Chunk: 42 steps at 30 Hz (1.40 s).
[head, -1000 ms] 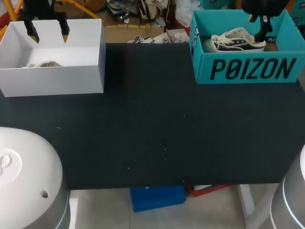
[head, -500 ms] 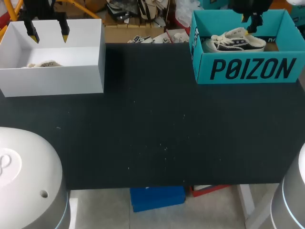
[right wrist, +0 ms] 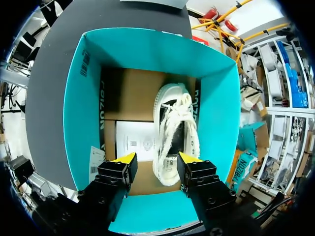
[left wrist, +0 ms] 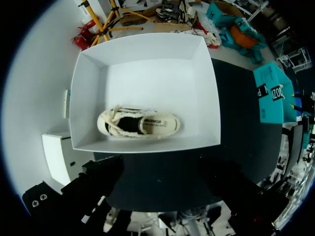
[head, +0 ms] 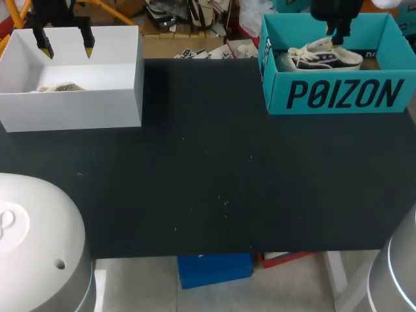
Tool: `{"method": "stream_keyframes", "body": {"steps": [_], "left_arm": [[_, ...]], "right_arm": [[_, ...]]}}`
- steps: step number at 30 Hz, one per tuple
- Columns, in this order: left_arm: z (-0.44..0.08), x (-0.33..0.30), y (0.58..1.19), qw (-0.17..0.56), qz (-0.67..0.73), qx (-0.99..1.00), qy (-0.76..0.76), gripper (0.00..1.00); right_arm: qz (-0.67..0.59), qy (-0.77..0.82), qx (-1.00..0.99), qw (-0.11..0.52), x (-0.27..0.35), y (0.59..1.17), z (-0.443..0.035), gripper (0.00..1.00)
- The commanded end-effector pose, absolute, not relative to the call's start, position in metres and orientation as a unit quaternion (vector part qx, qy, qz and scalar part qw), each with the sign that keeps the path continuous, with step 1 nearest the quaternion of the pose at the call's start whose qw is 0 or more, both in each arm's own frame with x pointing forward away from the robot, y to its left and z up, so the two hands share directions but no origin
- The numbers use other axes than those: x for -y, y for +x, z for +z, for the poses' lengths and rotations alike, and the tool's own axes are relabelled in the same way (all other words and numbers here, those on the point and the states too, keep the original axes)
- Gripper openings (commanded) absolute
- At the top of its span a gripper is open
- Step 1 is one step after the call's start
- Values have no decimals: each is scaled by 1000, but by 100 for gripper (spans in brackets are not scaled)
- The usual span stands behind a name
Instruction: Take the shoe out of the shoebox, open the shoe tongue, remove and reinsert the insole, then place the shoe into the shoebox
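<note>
Teal cardboard shoebox (head: 338, 94) sits on the dark bench (head: 208, 169) with the white and black lace-up shoe (head: 322, 57) lying inside it, not yet taken out. My right hand (right wrist: 155, 160) hangs above the shoe, partly open and holding nothing; my left hand (head: 65, 40) hangs open and empty over a white cardboard box (head: 71, 110) with a cream shoe (left wrist: 138, 125) in it. I think every step is left to do: lifting out, tongue, insole, putting back.

On the table (head: 208, 169), shoe (head: 322, 57) in shoebox (head: 338, 96) at far right, second shoe (head: 58, 87) in box (head: 71, 112) at far left
</note>
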<state>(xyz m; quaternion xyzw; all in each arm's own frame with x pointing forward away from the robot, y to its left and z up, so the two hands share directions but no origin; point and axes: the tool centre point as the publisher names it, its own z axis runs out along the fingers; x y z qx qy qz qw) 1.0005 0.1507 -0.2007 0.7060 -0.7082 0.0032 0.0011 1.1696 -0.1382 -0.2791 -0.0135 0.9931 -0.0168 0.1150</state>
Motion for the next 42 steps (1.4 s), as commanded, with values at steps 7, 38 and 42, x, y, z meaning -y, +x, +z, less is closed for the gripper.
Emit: {"method": "stream_keyframes", "body": {"steps": [7, 38, 42], "left_arm": [[-200, -151, 1000, 1, 2, 708, 706, 100], [-200, -151, 1000, 1, 2, 708, 706, 100], [-200, -151, 1000, 1, 2, 708, 706, 100]], "right_arm": [[-8, 1, -997, 79, 144, 1200, -329, 48], [-12, 22, -999, 35, 148, 1201, -403, 27], [-17, 26, -999, 41, 147, 1201, -404, 0]]}}
